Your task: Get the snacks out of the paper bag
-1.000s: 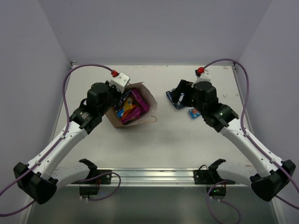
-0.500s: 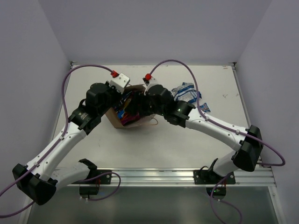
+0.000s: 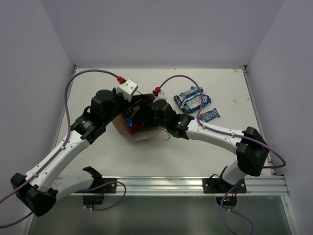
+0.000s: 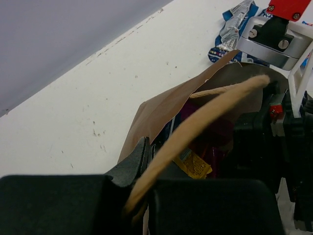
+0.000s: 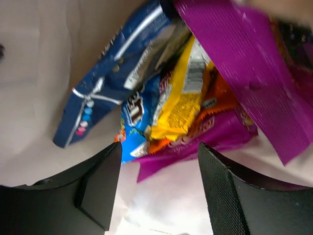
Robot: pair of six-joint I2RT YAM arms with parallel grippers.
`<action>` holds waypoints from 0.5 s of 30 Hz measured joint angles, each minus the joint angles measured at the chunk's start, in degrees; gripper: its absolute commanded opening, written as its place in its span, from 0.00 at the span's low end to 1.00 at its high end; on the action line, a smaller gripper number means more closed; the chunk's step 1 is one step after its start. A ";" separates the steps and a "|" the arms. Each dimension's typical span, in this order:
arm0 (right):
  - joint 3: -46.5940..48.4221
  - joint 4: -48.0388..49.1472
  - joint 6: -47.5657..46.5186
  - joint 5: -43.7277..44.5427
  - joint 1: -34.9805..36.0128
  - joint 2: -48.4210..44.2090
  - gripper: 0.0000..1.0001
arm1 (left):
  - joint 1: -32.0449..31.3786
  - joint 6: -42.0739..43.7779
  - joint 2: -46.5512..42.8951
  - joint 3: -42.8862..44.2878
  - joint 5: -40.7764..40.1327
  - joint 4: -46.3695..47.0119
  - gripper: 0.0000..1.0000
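Seen from above, the paper bag (image 3: pixel 119 125) stood upright on the table (image 3: pixel 146 161) with the right pincer (image 3: pixel 143 116) reaching into its mouth. A blue-white packet (image 3: pixel 191 98) and a blue bar (image 3: pixel 209 115) lay outside it. In the left wrist view, the left pincer (image 4: pixel 146 188) was clamped on the bag's handle (image 4: pixel 210 115). In the right wrist view, the jaws stood spread before a yellow bar (image 5: pixel 181 103), a magenta pouch (image 5: pixel 254 73) and a dark blue bag (image 5: pixel 110 73). These looked light, soft and slick, probably best pinched across a sealed end.

We find the paper bag (image 3: pixel 120 126) left of centre on the table (image 3: pixel 161 161), snacks (image 5: pixel 181 98) piled inside; to its right lie a packet (image 3: pixel 191 99) and, nearer us, a bar (image 3: pixel 209 115).
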 measured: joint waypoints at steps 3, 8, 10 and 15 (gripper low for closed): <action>0.20 1.97 0.92 1.42 0.00 1.03 0.65 | -0.07 -0.57 0.00 0.00 0.02 -0.02 0.00; 0.26 3.91 2.14 3.21 0.00 4.22 0.59 | -0.09 -1.03 0.07 0.00 0.07 0.00 0.00; 0.50 4.24 2.36 3.61 0.00 5.09 0.53 | -0.09 -1.05 0.20 0.00 0.07 0.07 0.00; 0.87 4.85 2.36 5.11 0.00 5.77 0.32 | -0.09 -1.05 0.20 0.00 0.02 0.00 0.00</action>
